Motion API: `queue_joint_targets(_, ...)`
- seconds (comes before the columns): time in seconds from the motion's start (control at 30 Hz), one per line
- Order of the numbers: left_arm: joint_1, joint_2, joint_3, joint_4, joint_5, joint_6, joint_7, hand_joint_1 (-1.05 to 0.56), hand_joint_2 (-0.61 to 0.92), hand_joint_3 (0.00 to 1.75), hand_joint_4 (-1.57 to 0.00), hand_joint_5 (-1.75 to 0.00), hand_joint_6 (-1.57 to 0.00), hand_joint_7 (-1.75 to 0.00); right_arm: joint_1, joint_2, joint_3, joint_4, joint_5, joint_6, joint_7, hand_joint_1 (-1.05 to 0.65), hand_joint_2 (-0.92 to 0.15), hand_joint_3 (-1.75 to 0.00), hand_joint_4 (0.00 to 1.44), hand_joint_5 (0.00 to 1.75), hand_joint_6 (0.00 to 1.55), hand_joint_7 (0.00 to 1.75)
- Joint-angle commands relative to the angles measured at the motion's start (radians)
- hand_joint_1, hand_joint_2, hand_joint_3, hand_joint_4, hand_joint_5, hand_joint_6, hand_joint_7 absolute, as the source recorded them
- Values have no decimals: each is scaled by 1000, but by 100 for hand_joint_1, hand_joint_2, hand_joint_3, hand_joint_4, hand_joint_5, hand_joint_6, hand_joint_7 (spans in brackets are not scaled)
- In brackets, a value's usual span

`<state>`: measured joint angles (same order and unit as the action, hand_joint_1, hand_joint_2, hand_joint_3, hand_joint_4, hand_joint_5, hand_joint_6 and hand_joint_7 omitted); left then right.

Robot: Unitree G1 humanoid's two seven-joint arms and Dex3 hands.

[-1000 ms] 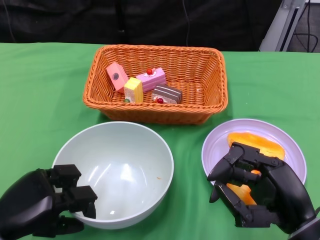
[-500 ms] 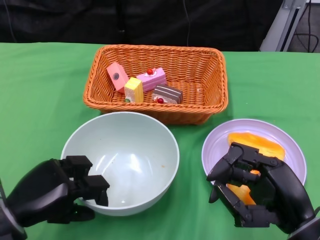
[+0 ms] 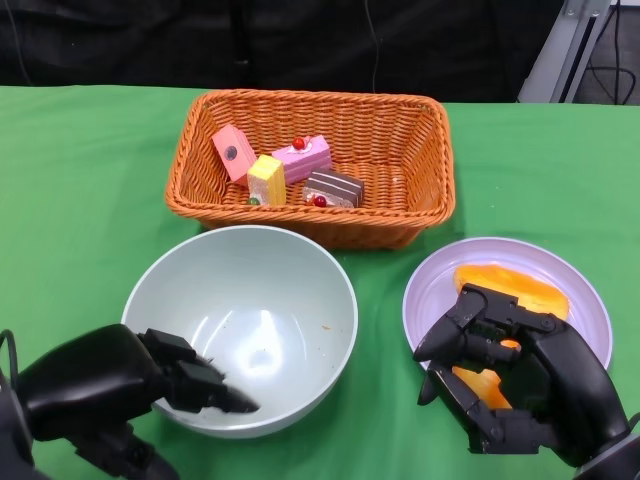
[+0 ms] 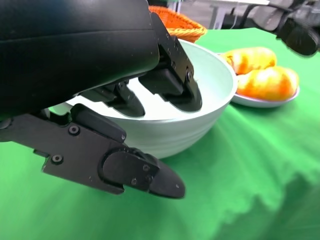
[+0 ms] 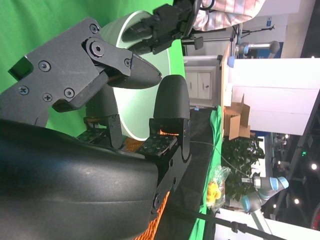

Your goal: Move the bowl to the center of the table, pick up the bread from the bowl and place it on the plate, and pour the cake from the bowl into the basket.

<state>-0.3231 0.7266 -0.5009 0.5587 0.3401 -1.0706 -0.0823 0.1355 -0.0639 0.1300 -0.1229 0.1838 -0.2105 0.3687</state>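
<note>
The pale green bowl point(image 3: 260, 290) stands empty in front of the orange wicker basket point(image 3: 400, 215), which holds several small cakes point(image 3: 290, 170). My left hand point(image 3: 120, 385) is at the bowl's near left rim. In the left wrist view its fingers point(image 4: 175, 95) reach over the rim into the bowl point(image 4: 200, 125), while the thumb lies outside, apart from the wall. Orange bread point(image 3: 515, 285) lies on the lilac plate point(image 3: 580, 290). My right hand point(image 3: 510, 375) hovers over the plate's near side, fingers loosely bent and holding nothing.
Green cloth covers the table, with free room to the far left and far right. A black backdrop runs behind the far edge. The left wrist view shows two bread pieces point(image 4: 260, 75) on the plate point(image 4: 265, 100).
The bowl slid right and a little away a second ago and now stands still. My left hand's fingers have stretched out and loosened from the rim. The right hand has not moved.
</note>
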Motion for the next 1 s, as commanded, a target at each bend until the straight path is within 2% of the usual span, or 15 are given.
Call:
queue_joint_targets(0.03, 63, 66, -11, -133, -424, 200, -357, -104, 92, 20, -19, 0, -27, 0, -4, -10, -4, -2, -1, 11, -1, -14, -50, -97, 66, 150, 66, 123)
queue_joint_targets(0.13, 99, 49, 36, -221, -686, 385, -566, -105, 92, 19, -14, -1, -23, 0, -3, -11, -3, -5, -4, 10, -1, -14, -51, -97, 65, 151, 66, 123)
queue_joint_targets(0.23, 133, 12, 103, -287, -864, 557, -666, -105, 92, 21, -21, -4, -26, -1, -2, -11, -2, -6, -6, 7, -2, -14, -51, -97, 65, 152, 66, 123)
queue_joint_targets(0.33, 187, -95, 196, -331, -985, 645, -642, -91, 92, 22, -38, -12, -35, -5, -2, -6, -2, -5, 3, 3, 1, -13, -51, -98, 66, 152, 66, 124)
queue_joint_targets(0.43, 242, -218, 294, -377, -1005, 702, -554, -58, 92, 13, -75, -20, -58, -7, 0, -5, -4, -3, 8, -2, 3, -14, -50, -99, 66, 151, 66, 124)
queue_joint_targets(0.5, 264, -294, 345, -388, -1003, 724, -526, -45, 92, 11, -86, -22, -67, -8, -2, -5, -5, -1, 3, -9, 2, -15, -50, -99, 66, 151, 66, 124)
queue_joint_targets(0.53, 272, -323, 366, -391, -997, 733, -523, -37, 92, 13, -93, -32, -81, -10, -3, -5, -6, -2, 3, -10, 2, -15, -50, -99, 66, 151, 66, 124)
queue_joint_targets(0.6, 281, -370, 401, -393, -981, 746, -522, -29, 92, 15, -87, -62, -94, -9, -8, -8, -8, -4, -1, -9, 1, -15, -50, -99, 66, 151, 66, 124)
queue_joint_targets(0.63, 286, -390, 416, -390, -971, 750, -521, -22, 92, 22, -84, -88, -105, -15, -13, -15, -6, -2, -18, -17, -1, -15, -49, -99, 66, 150, 67, 124)
queue_joint_targets(0.67, 288, -406, 429, -388, -961, 755, -523, -18, 92, 28, -82, -106, -107, -30, -16, -20, -6, -1, -31, -23, -3, -15, -49, -99, 66, 150, 67, 124)
queue_joint_targets(0.7, 287, -420, 439, -367, -935, 740, -528, -16, 92, 31, -80, -116, -102, -49, -21, -29, -2, 1, -47, -25, 1, -15, -49, -99, 66, 150, 67, 124)
queue_joint_targets(0.73, 285, -432, 449, -347, -911, 729, -536, -12, 89, 41, -77, -131, -91, -80, -24, -35, 1, 0, -58, -21, 5, -13, -49, -98, 67, 150, 66, 123)
queue_joint_targets(0.8, 280, -449, 464, -316, -856, 699, -545, -10, 82, 56, -75, -142, -82, -105, -26, -47, 9, -10, -84, -8, 4, -13, -51, -94, 69, 146, 68, 121)
queue_joint_targets(0.9, 271, -457, 478, -298, -799, 665, -570, -12, 74, 69, -73, -148, -78, -117, -31, -56, 23, -34, -124, -4, -3, -16, -55, -85, 73, 143, 71, 116)
queue_joint_targets(1.0, 258, -458, 489, -287, -764, 631, -607, -15, 80, 55, -73, -150, -78, -117, -45, -71, 32, -36, -174, -42, -9, -17, -59, -74, 75, 139, 74, 111)
